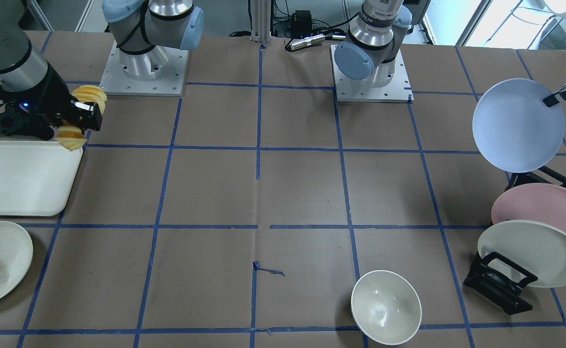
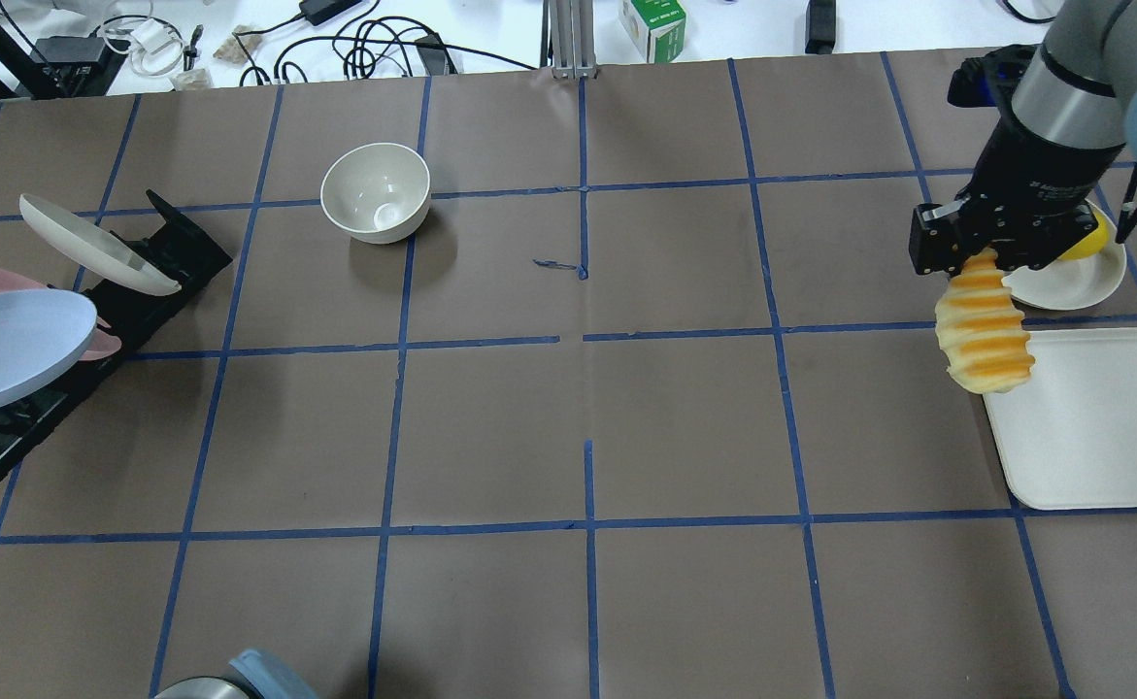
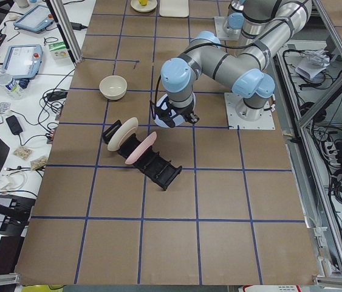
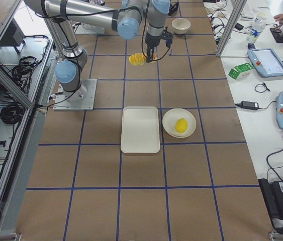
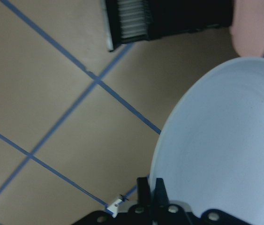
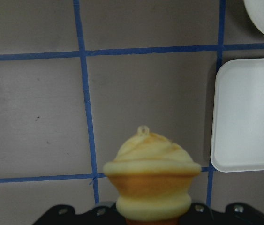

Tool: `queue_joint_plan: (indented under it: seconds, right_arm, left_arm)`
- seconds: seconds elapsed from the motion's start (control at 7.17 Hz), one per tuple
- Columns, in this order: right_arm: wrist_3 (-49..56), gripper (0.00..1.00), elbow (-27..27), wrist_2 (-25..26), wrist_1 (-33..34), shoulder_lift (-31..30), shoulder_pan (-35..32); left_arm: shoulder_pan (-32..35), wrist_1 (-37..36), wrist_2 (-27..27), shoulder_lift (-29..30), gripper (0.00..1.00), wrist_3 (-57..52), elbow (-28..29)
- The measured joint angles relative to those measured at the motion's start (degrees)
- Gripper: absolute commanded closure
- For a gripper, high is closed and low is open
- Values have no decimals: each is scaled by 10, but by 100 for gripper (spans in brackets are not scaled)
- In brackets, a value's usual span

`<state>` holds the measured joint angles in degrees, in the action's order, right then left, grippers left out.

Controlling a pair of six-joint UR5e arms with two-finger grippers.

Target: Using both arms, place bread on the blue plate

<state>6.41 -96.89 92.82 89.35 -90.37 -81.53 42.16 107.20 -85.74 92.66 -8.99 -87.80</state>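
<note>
Your right gripper (image 2: 978, 254) is closed on the bread (image 2: 986, 335). The ridged loaf sticks out past the fingers and is lifted off the table (image 2: 587, 427), near the corner of the white tray (image 2: 1092, 417). On the other side, your left gripper (image 1: 553, 99) has its jaws pinched narrow on the rim of the blue plate (image 1: 517, 125). The plate hangs tilted in the air by the near end of the black rack (image 2: 170, 243).

Both pickups look done, so you are in the carry step, with bread and plate well apart at opposite ends of the table. The next move calls for bringing the plate in towards the middle and levelling it, either set flat on the table or held steady. Then bring the loaf over the plate's centre and lower it before you open the right jaws. The left grip is only on the rim, so I'd expect the plate to swing or slip if you turn it quickly.

Further out, the pink plate (image 1: 539, 210) and white plate (image 1: 534, 251) lean in the rack. A small plate (image 2: 1073, 277) with a yellow fruit (image 4: 181, 125) sits beyond the tray. A white bowl (image 2: 376, 191) stands on the far side.
</note>
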Motion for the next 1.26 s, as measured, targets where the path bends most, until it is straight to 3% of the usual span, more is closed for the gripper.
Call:
queue_joint_plan:
  seconds: [0.28,0.56,0.7,0.98,1.26]
  right_arm:
    - [-56,100,11,-13,2,3,-51]
    - [-88,100,16,-27,5,5,-78]
    - [-92,100,17,-34,6,5,-83]
    - [-95,100,17,-48,8,8,-97]
    - [-96,100,17,-50,24,18,-115]
  left_arm:
    - [109,-26,49,-15,100,0,-25]
    - [228,-113,103,-6,100,-2,-53]
    - [282,-188,136,4,100,-2,-88]
    - [375,-421,194,31,100,11,-201]
    - [412,-549,250,76,100,30,-267]
